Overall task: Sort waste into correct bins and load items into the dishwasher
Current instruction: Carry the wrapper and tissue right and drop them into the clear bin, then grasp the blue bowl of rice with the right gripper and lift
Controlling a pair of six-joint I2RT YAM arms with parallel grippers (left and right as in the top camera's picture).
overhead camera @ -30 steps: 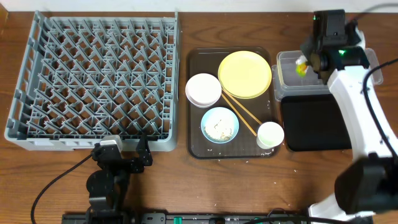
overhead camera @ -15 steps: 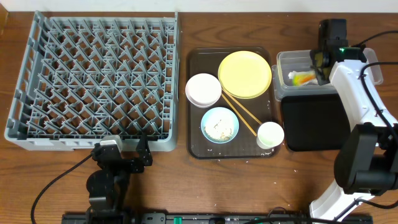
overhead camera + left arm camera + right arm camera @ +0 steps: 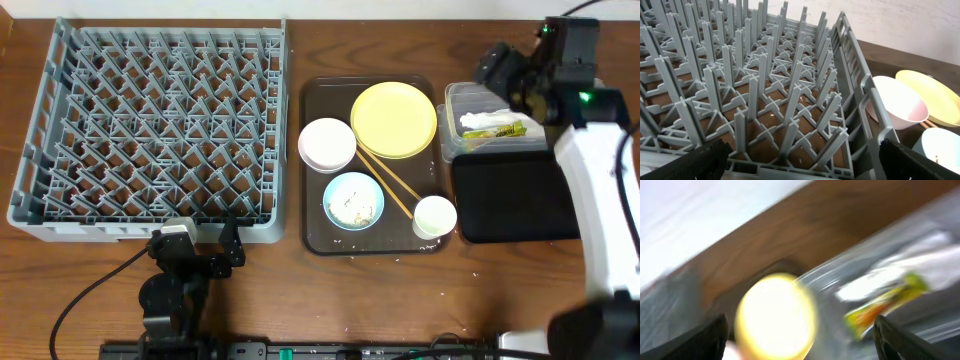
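2 arms share a brown wooden table (image 3: 80,290). At the left of the overhead frame sits the large square grey plastic dish rack (image 3: 150,120) with its grid of upright pegs. Just below the rack's lower edge is the left gripper (image 3: 805,162). Its black fingers (image 3: 695,162) sit at the 2 bottom corners of its wrist view, spread wide and holding nothing, with the rack's pegs ahead of them.

In the middle lies the dark brown rectangular serving tray (image 3: 308,120). On it are:
- a round white bowl (image 3: 327,144) at the upper left
- a light blue bowl (image 3: 353,188) below that, with loose white rice-like scraps (image 3: 352,208) inside
- a round yellow plate (image 3: 394,120) at the upper right
- a pair of thin wooden chopsticks (image 3: 388,180) running diagonally from the plate's edge towards the cup
- a small white cup (image 3: 435,216) at the lower right

At the right, the clear plastic rectangular tub (image 3: 450,100) butts against the shallow black rectangular tray (image 3: 510,200) just below it in the frame. The green-and-yellow snack wrapper (image 3: 497,129) lies inside the tub, with a crumpled white paper napkin (image 3: 480,119) just beside it. The right gripper (image 3: 800,342) hangs above the tub. Its wrist view is blurred, yet its fingers (image 3: 690,340) show at the 2 bottom corners — wide apart, nothing between them — and the wrapper lies free in the tub below.
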